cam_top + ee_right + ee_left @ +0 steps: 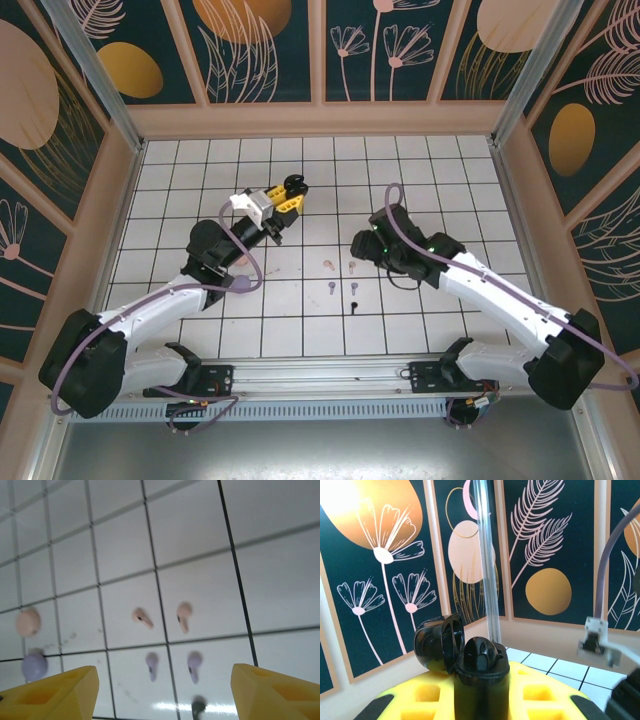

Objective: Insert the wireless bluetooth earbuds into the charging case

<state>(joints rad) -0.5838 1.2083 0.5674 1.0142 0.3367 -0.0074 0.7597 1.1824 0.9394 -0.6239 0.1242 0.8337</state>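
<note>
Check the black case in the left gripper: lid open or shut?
Open. The lid stands flipped back to one side of the black case, which sits clamped in the left gripper.

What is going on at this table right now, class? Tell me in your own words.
The left fingers grip a black charging case, held up with its lid flipped open. The right fingers hang open above the tiled table, over loose earbuds: a pink pair, a lilac pair and one black one.

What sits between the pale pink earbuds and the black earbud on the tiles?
The two lilac purple stemmed earbuds lie there, side by side; the right wrist and top views show it.
</note>
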